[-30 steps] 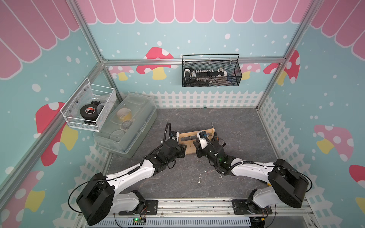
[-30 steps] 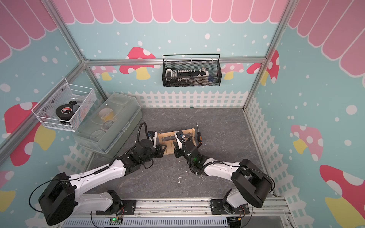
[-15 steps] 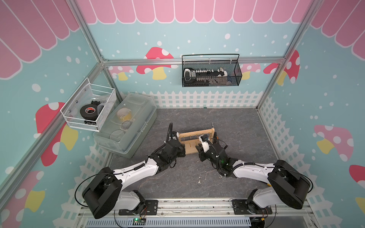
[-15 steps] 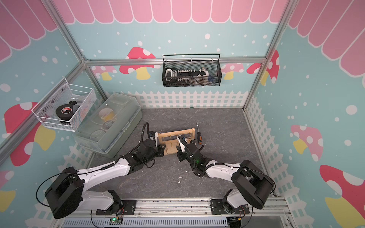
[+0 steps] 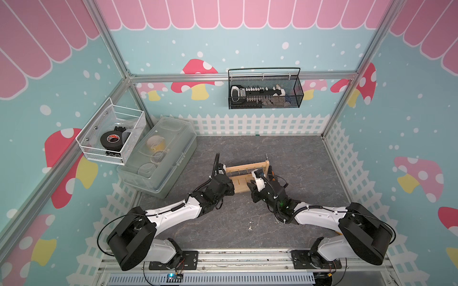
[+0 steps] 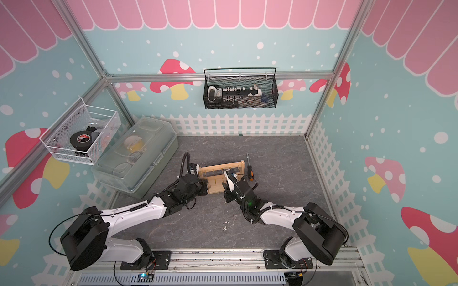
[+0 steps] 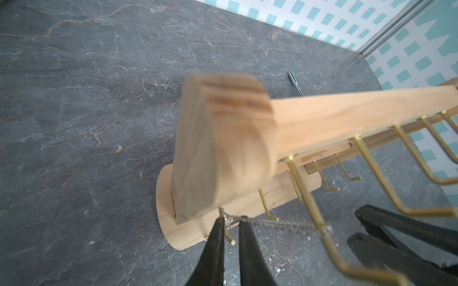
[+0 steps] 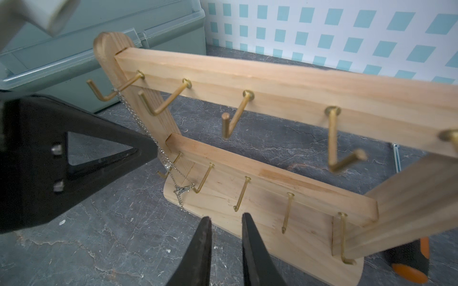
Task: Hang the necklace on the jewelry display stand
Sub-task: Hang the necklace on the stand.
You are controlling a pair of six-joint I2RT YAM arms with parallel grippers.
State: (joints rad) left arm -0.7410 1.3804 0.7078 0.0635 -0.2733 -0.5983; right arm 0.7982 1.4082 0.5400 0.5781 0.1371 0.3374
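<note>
Right gripper (image 8: 226, 222): nearest, jaws slightly apart, empty, low before base of stand (image 8: 247, 74).
Left gripper (image 7: 230, 227): jaws almost together around necklace (image 7: 280, 223) chain; true pinch, cannot tell.
Necklace: draped over end peg of top row, lower end caught on bottom-row pegs.
Progress: judged nearly done; remaining: free snag, let go, withdraw.
Behind: screwdriver (image 8: 409, 262), plastic box (image 5: 161, 158).
Legible writing: none.
</note>
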